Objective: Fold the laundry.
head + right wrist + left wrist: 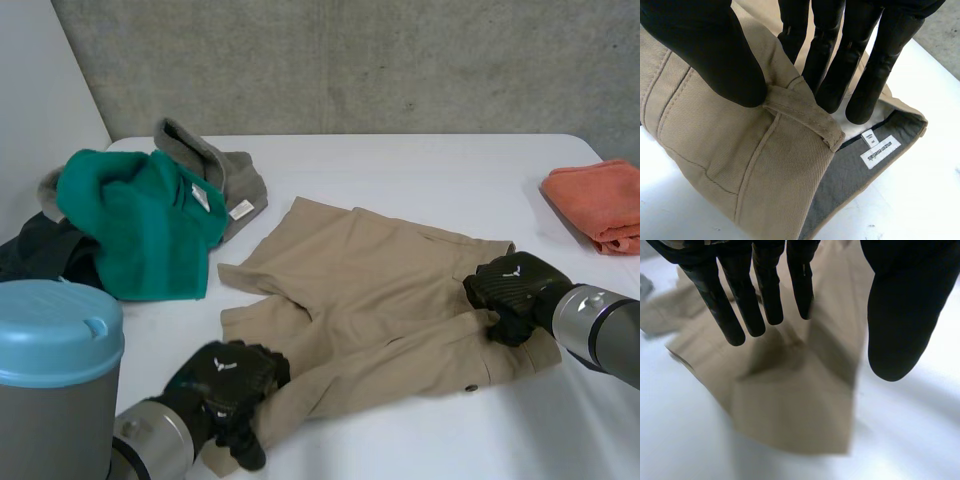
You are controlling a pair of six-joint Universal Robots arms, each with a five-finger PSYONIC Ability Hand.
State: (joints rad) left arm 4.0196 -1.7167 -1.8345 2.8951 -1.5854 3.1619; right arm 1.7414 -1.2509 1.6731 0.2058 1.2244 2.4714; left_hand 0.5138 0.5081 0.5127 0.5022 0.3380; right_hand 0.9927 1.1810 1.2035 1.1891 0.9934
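Note:
Tan shorts (370, 290) lie spread flat in the middle of the white table (420, 170). My left hand (225, 385) hovers at the near leg hem. In the left wrist view its fingers (745, 295) are straight and the thumb stands apart, just above the tan cloth (790, 405), holding nothing. My right hand (515, 290) is at the waistband on the right side of the shorts. In the right wrist view its thumb (705, 50) and fingers pinch the waistband (740, 165) by a belt loop (805, 115), lifting it so the grey inner lining and a white label (881, 151) show.
A green cloth (140, 220) lies on a grey garment (225, 170) and a dark one (35, 250) at the far left. My own grey left arm with a blue cap shows at the near left. A folded orange towel (600, 200) lies at the right edge.

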